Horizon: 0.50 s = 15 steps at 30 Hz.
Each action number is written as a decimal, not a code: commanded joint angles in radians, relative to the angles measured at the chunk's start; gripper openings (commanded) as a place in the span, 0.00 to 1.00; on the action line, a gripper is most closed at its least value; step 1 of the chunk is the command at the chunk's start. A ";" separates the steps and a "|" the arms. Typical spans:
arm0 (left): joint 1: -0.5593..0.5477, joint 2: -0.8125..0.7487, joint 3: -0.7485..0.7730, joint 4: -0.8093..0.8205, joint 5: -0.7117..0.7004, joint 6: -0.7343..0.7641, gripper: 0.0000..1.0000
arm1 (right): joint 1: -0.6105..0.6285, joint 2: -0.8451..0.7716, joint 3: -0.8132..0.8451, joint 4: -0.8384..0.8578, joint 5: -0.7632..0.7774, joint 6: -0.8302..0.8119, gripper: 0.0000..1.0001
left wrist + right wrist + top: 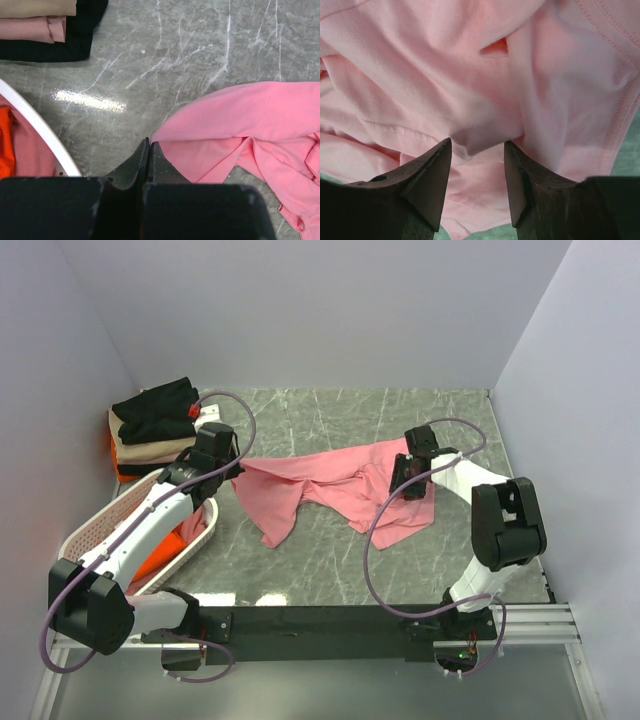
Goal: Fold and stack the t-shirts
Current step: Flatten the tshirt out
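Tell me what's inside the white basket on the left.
Orange-red cloth lies inside the white basket. The left arm crosses above the basket and hides much of the inside, so whether other shirts lie under or beside that cloth cannot be seen.

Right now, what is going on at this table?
The robot is working on a crumpled pink shirt. The left gripper is shut at its left corner; a grip there is not clear. The right gripper is open over a fold at its right side. Folded shirts are stacked far left, beside a basket.
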 commanded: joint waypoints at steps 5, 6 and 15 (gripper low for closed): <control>0.005 -0.020 0.002 0.016 -0.007 0.018 0.01 | 0.001 0.018 0.050 0.019 0.007 0.001 0.29; 0.005 -0.018 0.003 0.016 -0.007 0.018 0.00 | 0.001 0.021 0.055 0.014 0.004 -0.001 0.18; 0.005 -0.018 0.038 -0.007 -0.030 0.021 0.01 | 0.000 -0.100 0.144 -0.101 0.090 -0.027 0.00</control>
